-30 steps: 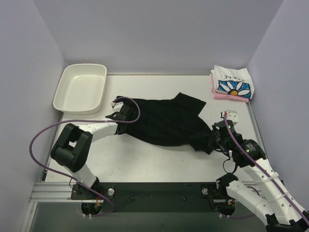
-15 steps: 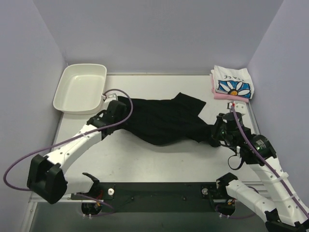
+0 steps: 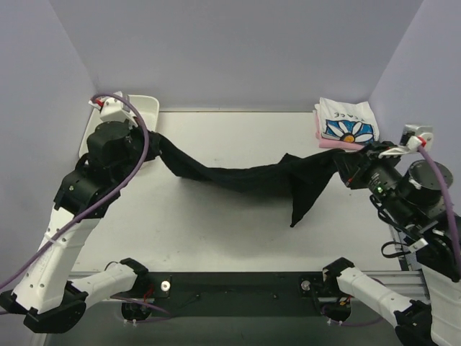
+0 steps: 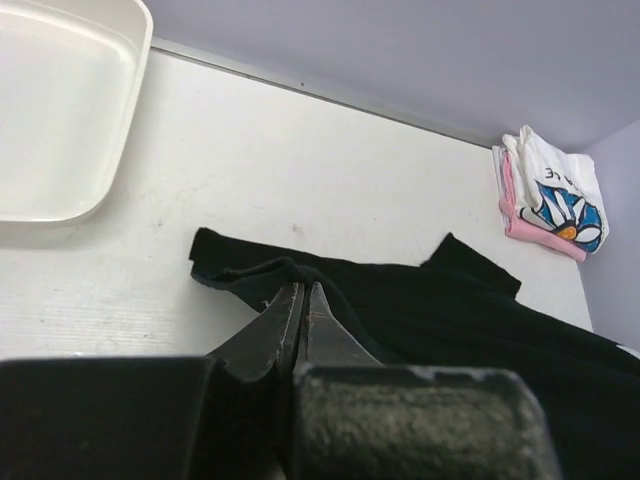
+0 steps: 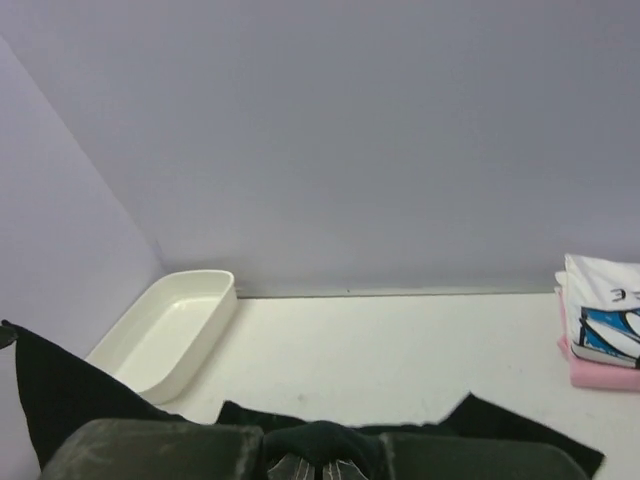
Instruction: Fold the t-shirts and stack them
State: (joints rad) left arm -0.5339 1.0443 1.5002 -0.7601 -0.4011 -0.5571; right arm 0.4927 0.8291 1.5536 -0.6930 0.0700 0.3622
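The black t-shirt [image 3: 238,175] hangs stretched in a sagging band between my two raised grippers, and one flap [image 3: 299,205] droops toward the table. My left gripper [image 3: 150,141] is shut on its left end, near the tray. In the left wrist view the fingers [image 4: 302,292] are pressed together on a fold of the black cloth [image 4: 450,315]. My right gripper [image 3: 343,167] is shut on the right end, where cloth [image 5: 325,440] bunches over the gripper [image 5: 322,468]. The folded white daisy t-shirt [image 3: 348,124] lies on the pink t-shirt [image 3: 337,143] at the back right corner.
A white plastic tray [image 3: 148,108] sits at the back left corner, partly behind my left arm, and it also shows as the tray [image 4: 60,120] and the tray [image 5: 165,325] in the wrist views. Purple walls close in the table [image 3: 230,238] at the back and on both sides.
Both arms have risen and pulled apart. The black t-shirt has been lifted from its heap on the table and is drawn out between them.
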